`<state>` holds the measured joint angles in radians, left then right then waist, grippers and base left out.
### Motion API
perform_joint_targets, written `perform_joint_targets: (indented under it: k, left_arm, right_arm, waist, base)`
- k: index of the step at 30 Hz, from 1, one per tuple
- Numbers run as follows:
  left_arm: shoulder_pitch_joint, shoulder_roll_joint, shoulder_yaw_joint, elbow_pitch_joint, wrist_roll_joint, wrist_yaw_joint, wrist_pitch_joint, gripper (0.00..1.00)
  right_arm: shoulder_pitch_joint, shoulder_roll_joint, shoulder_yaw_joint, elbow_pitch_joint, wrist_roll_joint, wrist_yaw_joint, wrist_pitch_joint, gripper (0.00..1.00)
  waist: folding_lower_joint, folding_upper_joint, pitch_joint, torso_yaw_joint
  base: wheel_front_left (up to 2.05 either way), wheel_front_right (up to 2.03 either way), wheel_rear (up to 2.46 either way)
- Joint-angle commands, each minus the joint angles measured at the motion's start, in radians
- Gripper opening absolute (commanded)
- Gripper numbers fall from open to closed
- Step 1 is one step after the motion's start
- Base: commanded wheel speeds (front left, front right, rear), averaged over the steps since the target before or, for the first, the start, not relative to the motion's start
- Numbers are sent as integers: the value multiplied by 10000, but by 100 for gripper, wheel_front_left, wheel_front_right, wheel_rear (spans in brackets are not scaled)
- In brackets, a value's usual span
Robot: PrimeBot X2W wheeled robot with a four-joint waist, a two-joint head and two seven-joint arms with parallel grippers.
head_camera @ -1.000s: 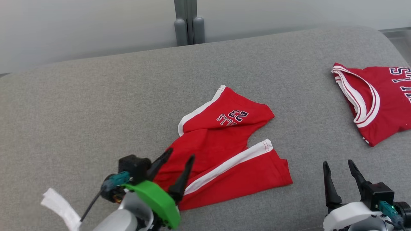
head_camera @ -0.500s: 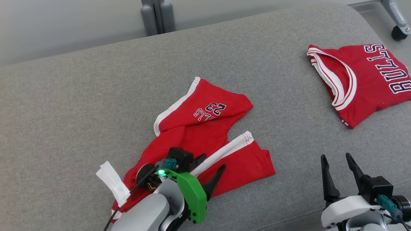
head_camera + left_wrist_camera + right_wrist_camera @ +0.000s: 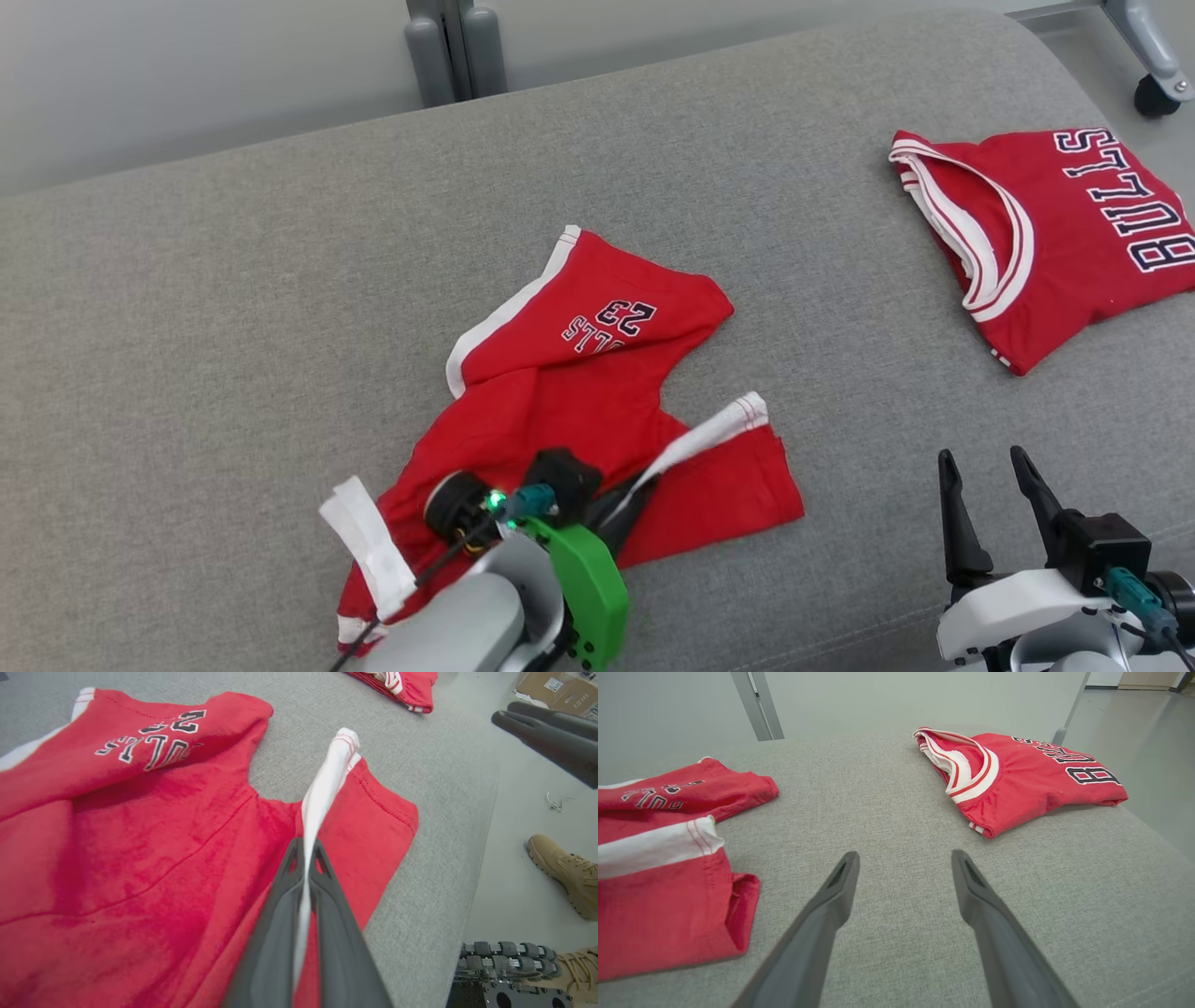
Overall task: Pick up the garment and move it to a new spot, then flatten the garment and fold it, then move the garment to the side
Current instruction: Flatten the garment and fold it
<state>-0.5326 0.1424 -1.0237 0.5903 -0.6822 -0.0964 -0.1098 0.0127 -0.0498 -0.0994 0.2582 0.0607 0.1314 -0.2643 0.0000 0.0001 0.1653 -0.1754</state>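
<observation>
- A grey cushion [image 3: 233, 308] stretches across the whole scene.
- The garment, a pair of crumpled red shorts [image 3: 560, 411], lies near the middle front of the cushion, with its printed leg toward the far side.
- A folded red jersey [image 3: 1055, 233] lies well apart, at the cushion's right end.
- The left gripper [image 3: 306, 847] is pressed together, pinching the shorts' white stripe [image 3: 327, 779], which rises in a ridge.
- The right gripper [image 3: 983, 457] is spread over bare cushion and holds nothing.
- A tan boot [image 3: 560, 872] stands on the floor beside the cushion.

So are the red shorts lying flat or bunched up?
Bunched up: one leg of the red shorts is folded over, and the left gripper pinches up their white stripe.
</observation>
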Motion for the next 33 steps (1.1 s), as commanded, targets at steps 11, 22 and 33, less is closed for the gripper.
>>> perform_joint_targets:
  k: [11, 22, 33]
  left_arm:
    - [1656, 325, -994, -1064, 389, 135, -455, 100]
    - [2401, 912, 304, -2643, -43, 804, -1430, 100]
    - [4597, 1000, 3980, -4691, 1430, 2151, -1552, 100]
  right_arm:
    - [148, -15, -88, 107, 158, -16, 3, 100]
    - [487, -14, -315, 65, 15, -16, 3, 100]
    - [962, -17, -627, -121, -183, -16, 3, 100]
  waist:
    - [0, -1, -126, 258]
    - [0, -1, -552, 582]
    - [0, -1, -1262, 1454]
  base:
    - [0, 0, 0]
    - [0, 0, 0]
    - [0, 0, 0]
